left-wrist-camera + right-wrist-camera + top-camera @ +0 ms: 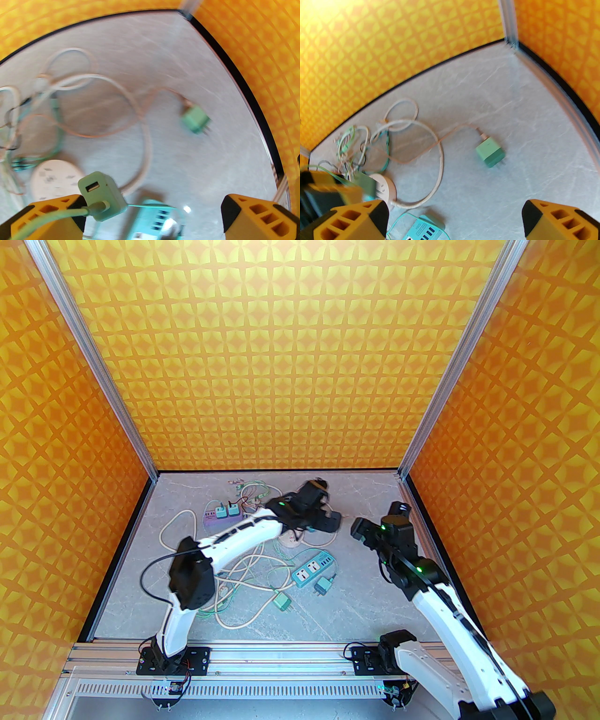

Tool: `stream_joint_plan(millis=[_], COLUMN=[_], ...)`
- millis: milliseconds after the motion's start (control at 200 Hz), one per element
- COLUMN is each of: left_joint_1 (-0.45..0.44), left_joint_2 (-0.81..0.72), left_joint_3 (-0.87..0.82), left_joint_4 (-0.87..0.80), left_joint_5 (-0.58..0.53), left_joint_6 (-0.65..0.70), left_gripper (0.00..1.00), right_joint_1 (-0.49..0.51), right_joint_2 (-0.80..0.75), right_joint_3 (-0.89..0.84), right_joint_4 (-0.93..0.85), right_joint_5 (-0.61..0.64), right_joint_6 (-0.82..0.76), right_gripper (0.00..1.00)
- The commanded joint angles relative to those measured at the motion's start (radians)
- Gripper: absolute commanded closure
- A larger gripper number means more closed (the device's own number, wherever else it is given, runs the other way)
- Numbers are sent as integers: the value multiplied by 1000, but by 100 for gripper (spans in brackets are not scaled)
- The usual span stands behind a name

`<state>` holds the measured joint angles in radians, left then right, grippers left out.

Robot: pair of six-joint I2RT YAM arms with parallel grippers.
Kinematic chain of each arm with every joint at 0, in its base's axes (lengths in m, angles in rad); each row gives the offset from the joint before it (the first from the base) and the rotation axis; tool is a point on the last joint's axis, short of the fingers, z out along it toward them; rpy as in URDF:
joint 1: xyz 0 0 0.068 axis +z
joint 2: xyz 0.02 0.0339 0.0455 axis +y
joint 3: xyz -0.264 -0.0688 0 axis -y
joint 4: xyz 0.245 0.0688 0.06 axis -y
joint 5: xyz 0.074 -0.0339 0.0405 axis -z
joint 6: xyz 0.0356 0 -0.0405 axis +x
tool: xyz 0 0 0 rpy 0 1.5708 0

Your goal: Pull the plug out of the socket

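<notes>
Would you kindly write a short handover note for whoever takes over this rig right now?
Left hand: open, gripping nothing. A green plug rests against one finger, next to the round white socket.
Right hand: open, empty, above the table.
Done: unclear; the blur hides whether that plug is out of the socket. A second green plug lies loose on the table.
Left: check that the plug is free; if not, grip it and pull. Two plugs stand in the purple strip.
</notes>
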<state>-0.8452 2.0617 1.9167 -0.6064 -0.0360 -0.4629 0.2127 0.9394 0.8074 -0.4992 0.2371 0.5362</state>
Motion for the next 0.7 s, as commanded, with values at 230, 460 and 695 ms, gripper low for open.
stream_joint_plan(millis=[230,460,695], left_joint_1=[-25,-71,-118], left_joint_2=[70,217,413], left_joint_3=[62,168,395], left_joint_4=[86,174,195], left_joint_5=[108,244,324], left_joint_6=[-59,-163,-230], left_gripper=[1,0,1], right_joint_1=[-4,-4,-5], right_joint_2=[41,-88,-192], right_joint_3=[-10,31,21], right_joint_4=[41,-107,-140], right_joint_5=[-33,211,264], right_joint_6=[13,25,18], right_gripper=[1,2,1])
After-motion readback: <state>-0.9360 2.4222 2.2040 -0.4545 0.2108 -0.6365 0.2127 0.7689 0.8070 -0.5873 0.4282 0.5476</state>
